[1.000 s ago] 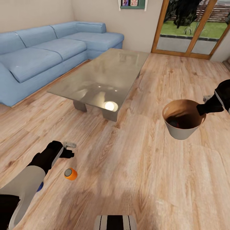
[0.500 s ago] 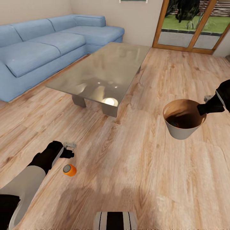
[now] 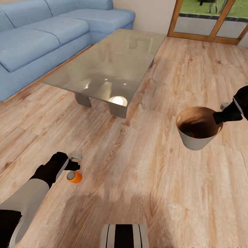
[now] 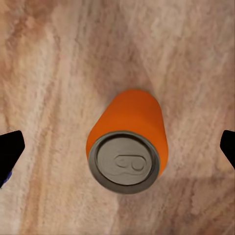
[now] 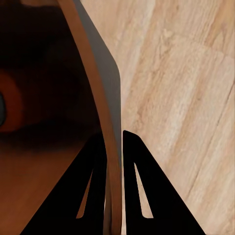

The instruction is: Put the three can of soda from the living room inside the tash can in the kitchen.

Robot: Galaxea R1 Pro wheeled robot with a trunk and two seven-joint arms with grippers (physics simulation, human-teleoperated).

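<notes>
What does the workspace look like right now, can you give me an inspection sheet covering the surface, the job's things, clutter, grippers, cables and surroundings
Surface: light wood plank floor.
Job's things: orange soda can upright on the floor; trash can held off the floor by its rim, something dark inside, with an orange shape in the right wrist view, not identifiable.
Clutter: nothing seen.
Grippers: left gripper open above the can, fingers wide on either side, not touching; right gripper shut on the trash can's rim, one finger inside, one outside.
Cables: nothing seen.
Surroundings: glass-topped coffee table, blue sofa, wood-framed glass doors to a garden.
</notes>
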